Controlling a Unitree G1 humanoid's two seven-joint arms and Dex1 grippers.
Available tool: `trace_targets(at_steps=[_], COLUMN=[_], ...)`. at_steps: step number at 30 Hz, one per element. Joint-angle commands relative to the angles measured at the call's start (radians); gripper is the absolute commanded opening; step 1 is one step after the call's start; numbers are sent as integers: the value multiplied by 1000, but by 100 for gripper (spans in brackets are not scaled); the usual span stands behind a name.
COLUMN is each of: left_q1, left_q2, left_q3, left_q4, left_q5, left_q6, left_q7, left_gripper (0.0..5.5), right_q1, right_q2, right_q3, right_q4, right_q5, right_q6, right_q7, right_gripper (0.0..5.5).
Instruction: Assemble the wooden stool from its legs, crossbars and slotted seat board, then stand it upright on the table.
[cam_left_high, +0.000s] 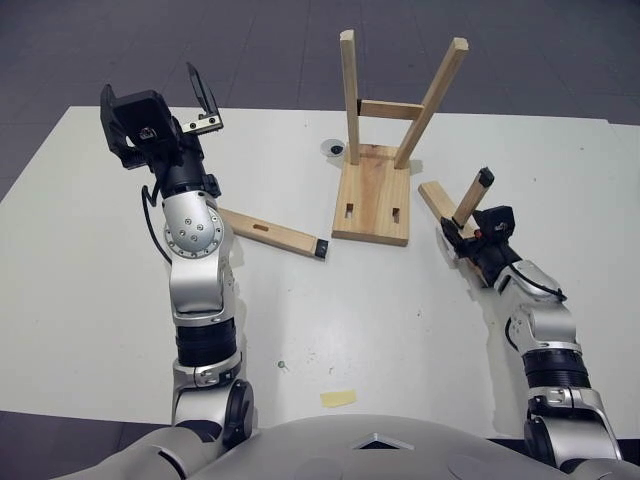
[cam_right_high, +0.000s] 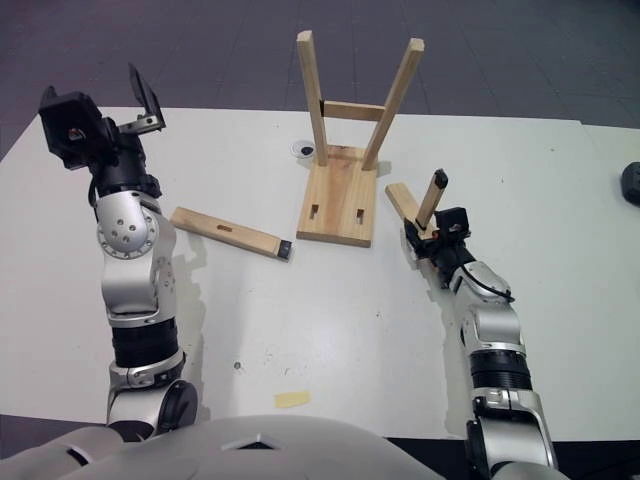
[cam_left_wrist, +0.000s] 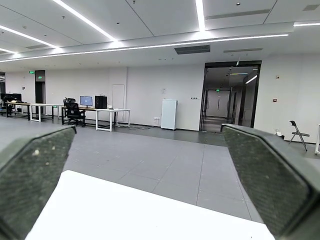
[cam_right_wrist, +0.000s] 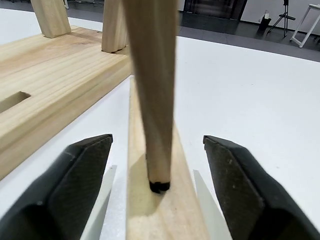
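Stool assembly stands part-built on the white bench (cam_left_high: 100, 260). The slotted seat board (cam_left_high: 372, 200) lies flat near the middle of the far side, with two upright legs, one (cam_left_high: 349, 90) on the left and one (cam_left_high: 432, 100) on the right, rising from its far end. A short crossbar (cam_left_high: 392, 110) joins them partway up. Two slots at the board's near end are open.

A loose leg (cam_left_high: 270, 232) lies flat to the left of the board, apart from it, with a slot in its face and a dark cap on the end nearer the board.

To the right of the board a second loose leg (cam_left_high: 437, 205) lies flat, and a thinner stick (cam_left_high: 472, 198) with a dark top rises tilted from it. Its lower end meets the leg's face; whether it sits in a slot cannot be told.

The right gripper (cam_right_wrist: 157, 150) is low on the bench at this piece, its jaws spread apart on either side of the flat leg and the stick, touching neither.

The left gripper (cam_left_wrist: 150, 170) is raised above the far left part of the bench, pointing out over the far edge, its jaws wide apart and holding nothing.

A small dark and white round object (cam_left_high: 333, 149) sits just beside the foot of the left upright leg. A yellow scrap (cam_left_high: 338, 398) lies near the front edge.
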Motion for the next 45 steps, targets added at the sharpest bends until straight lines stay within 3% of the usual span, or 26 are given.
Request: trace_targets(at_steps=[1, 8, 15, 23, 30, 39, 45], left_q1=[-13, 6, 16, -8, -6, -11, -4], left_q2=[-3, -7, -4, -8, -7, -6, -7], left_q3=[-7, -18, -11, 2, 10, 15, 12], left_q4=[3, -10, -8, 5, 6, 13, 13], left_q5=[13, 31, 32, 26, 23, 24, 27], left_q6=[0, -6, -6, -4, 4, 1, 8], left_q7=[1, 4, -1, 5, 4, 6, 4], left_gripper=[540, 540, 540, 540, 540, 540, 540], right_q1=[-36, -109, -244, -429, -410, -521, -390], right_q2=[-62, -136, -135, 27, 57, 81, 12], right_q3=[-33, -50, -156, -70, -30, -145, -58], right_q4=[-127, -207, -254, -155, -80, -142, -79], right_q5=[22, 16, 158, 51, -44, 62, -58], right_q6=[55, 108, 168, 88, 120, 114, 196], right_q7=[47, 115, 149, -37, -114, -148, -118], right_gripper=[423, 537, 537, 537, 537, 537, 537])
